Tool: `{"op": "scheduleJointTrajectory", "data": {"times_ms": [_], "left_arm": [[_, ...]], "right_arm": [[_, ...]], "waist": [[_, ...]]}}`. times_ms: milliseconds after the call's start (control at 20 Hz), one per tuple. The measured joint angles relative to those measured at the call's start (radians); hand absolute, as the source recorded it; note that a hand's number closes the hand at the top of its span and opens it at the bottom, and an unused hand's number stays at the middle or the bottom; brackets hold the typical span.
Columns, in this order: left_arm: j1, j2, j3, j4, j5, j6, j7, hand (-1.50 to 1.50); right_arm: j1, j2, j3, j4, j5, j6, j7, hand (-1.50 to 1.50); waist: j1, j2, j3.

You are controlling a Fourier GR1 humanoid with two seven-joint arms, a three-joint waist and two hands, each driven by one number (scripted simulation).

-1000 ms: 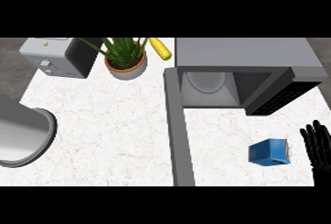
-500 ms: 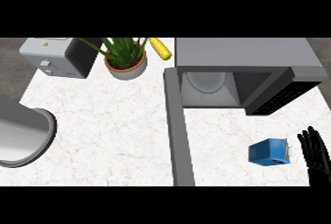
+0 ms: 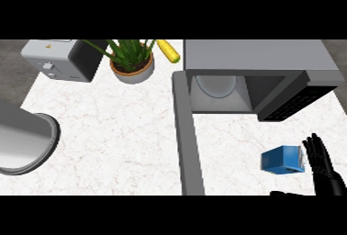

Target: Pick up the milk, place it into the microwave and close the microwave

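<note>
Still no contact: microwave (image 3: pixel 261 69) sits at the counter's (image 3: pixel 122 137) far edge, door (image 3: pixel 187 133) swung open. Right hand (image 3: pixel 324 167) has slid lower and closer, fingers straight and together, just beside the blue milk carton (image 3: pixel 282 159) near the counter's front-right corner.

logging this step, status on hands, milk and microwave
Right hand open, fingers straight, just right of milk. Left hand out of view. Milk on counter, microwave door open, path clear.
</note>
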Motion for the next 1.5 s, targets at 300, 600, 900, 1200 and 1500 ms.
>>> {"op": "scheduleJointTrajectory", "data": {"times_ms": [300, 600, 900, 1200, 1500], "left_arm": [[0.013, -0.015, 0.007, 0.000, 0.010, -0.020, 0.005, -1.50], [0.053, -0.023, 0.027, 0.002, 0.025, -0.054, -0.022, -1.50], [0.046, -0.012, 0.060, 0.011, 0.053, -0.071, -0.014, -1.50], [0.036, -0.020, 0.057, 0.009, 0.063, -0.062, -0.004, -1.50], [0.037, -0.022, 0.059, 0.015, 0.072, -0.085, -0.010, -1.50]], "right_arm": [[-0.099, -0.015, -0.020, 0.222, 0.044, -0.048, -0.122, -1.50], [-0.206, -0.059, -0.039, 0.416, 0.066, -0.064, -0.216, 1.50], [-0.278, -0.079, -0.027, 0.579, 0.090, -0.051, -0.331, 1.50], [-0.323, -0.071, -0.017, 0.623, 0.116, -0.100, -0.409, 1.50], [-0.501, -0.055, -0.037, 0.752, 0.114, -0.133, -0.401, 1.50]], "waist": [[0.002, 0.000, 0.000], [0.005, 0.000, 0.000], [0.005, 0.001, 0.000], [0.003, -0.001, -0.002], [0.014, 0.002, 0.000]]}}
